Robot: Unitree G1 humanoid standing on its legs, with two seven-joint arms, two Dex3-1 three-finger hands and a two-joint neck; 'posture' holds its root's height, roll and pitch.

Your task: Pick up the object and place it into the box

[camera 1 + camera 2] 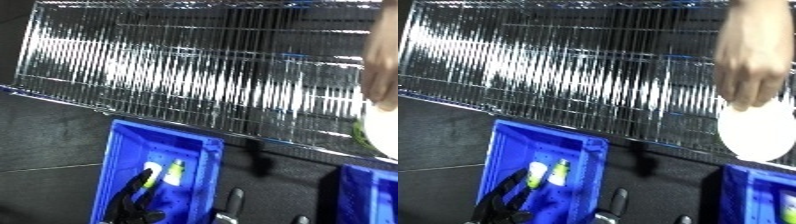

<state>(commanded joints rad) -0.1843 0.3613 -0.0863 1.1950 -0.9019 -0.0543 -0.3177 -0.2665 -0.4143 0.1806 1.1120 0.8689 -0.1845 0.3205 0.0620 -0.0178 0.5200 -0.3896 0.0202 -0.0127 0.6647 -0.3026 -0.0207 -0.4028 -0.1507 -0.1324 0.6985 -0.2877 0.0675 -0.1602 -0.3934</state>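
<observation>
We record a bright blue bin (pixel 120 150) at lower left, its floor speckled with dark dots. Inside it lie small objects (pixel 164 175) in white and yellow-green. The left hand (pixel 133 202) over the bin is black. The wire shelf (pixel 195 75) is silver, a pattern of fine parallel bars glinting white. A second blue bin (pixel 758 197) shows at lower right. The round object (pixel 758 130) on the shelf's right is white. The floor (pixel 44 135) is dark grey.
</observation>
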